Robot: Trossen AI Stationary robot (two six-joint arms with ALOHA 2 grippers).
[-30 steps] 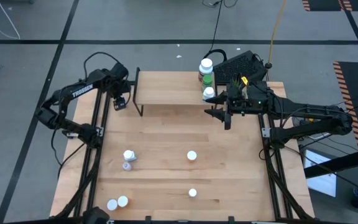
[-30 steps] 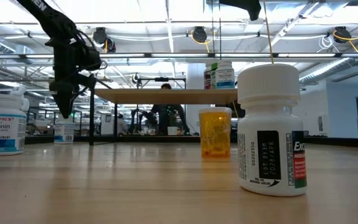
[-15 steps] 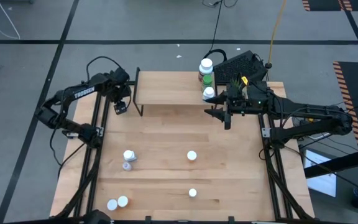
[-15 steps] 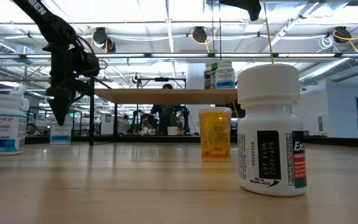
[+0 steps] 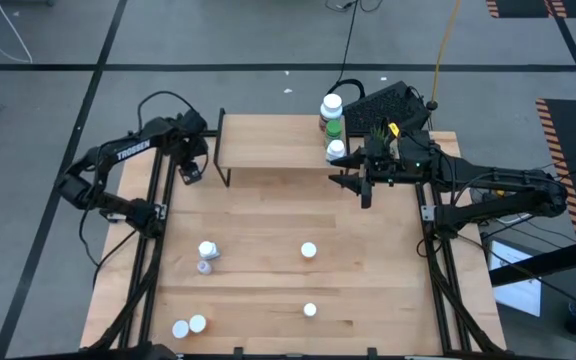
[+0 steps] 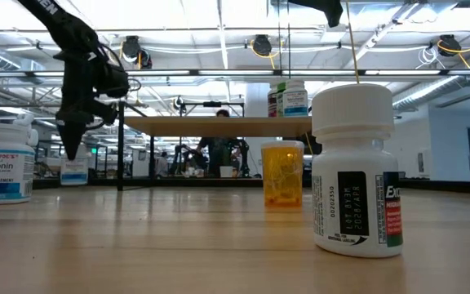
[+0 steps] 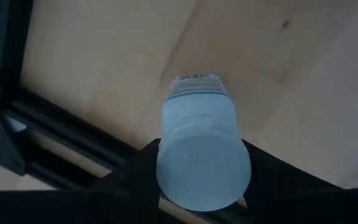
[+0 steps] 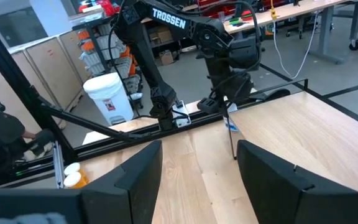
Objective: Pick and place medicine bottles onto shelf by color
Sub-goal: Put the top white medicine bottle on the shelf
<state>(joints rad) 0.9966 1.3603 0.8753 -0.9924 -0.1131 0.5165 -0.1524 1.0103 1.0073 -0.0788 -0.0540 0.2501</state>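
Looking down from above, the left gripper (image 5: 192,172) hangs over the table's left edge, just beside the left end of the shelf (image 5: 268,141), while the right gripper (image 5: 364,185) sits off the shelf's right end with its fingers apart and nothing between them. Two white-capped bottles (image 5: 332,125) stand at the shelf's right end; more medicine bottles (image 5: 208,250) are scattered over the table (image 5: 268,290), two near the front left corner and others toward the middle. From table height, a big white bottle (image 6: 356,171) fills the near right, an orange bottle (image 6: 283,174) stands behind it, a melatonin bottle (image 6: 3,166) sits at far left, and the left arm reaches down over a bluish bottle (image 6: 75,170) near the shelf's leg. Through the left wrist camera, that bluish bottle (image 7: 201,149) stands between the dark fingers (image 7: 123,180), which close in on its sides; whether they actually clamp it, I cannot tell. Through the right wrist camera, the right fingers (image 8: 140,168) stand spread and empty above bare wood, the left arm (image 8: 229,56) well apart across the table.
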